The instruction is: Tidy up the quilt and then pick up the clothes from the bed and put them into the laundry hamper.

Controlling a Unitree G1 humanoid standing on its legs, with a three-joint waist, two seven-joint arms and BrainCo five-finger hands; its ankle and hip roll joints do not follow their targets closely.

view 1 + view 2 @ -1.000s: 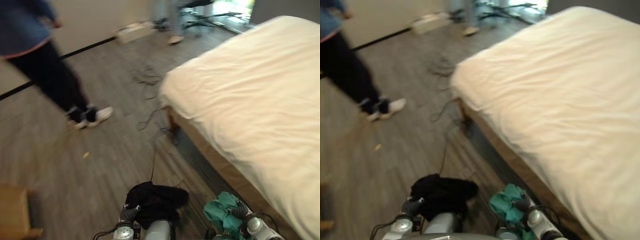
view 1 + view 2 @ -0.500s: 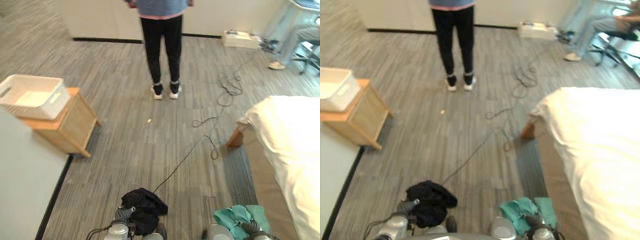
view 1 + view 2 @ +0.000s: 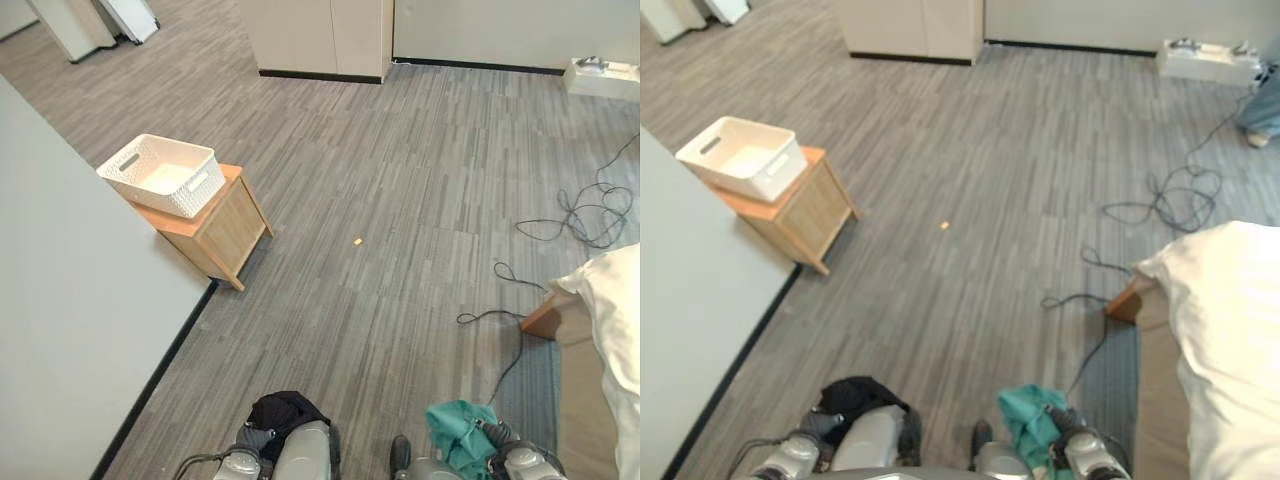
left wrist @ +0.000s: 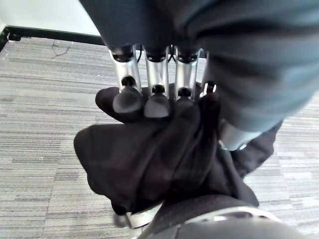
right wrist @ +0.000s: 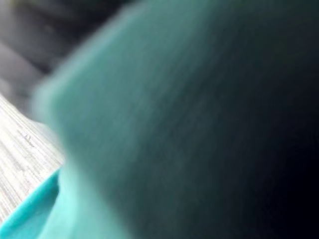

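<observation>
A: Far left?

B: White hamper [image 3: 160,175] sitting on a wooden stand [image 3: 222,232] against the wall, well apart from both hands.

A: And low down, left of centre?

B: Left hand [image 4: 156,74], clenched on a black garment [image 4: 149,159]. Fingertips pressed into the bunched cloth, thumb side buried in it, the rest hanging below over the grey floor [image 3: 400,200].

A: Further right?

B: Right hand [image 3: 1062,425], grasping a teal garment [image 3: 462,438]. Dark fingers lying across the wad in the eye views; up close, just blurred teal cloth against the lens.

A: Far right?

B: Corner of the bed [image 3: 1230,330] under its cream quilt, near the teal bundle but apart from it.

A: Different from half a second back?

B: View swung leftward: hamper and stand now nearer the middle and farther up, less of the bed showing. Standing person gone from sight. Same grip on both garments, black on the left, teal on the right, neither yet at the hamper.
</observation>
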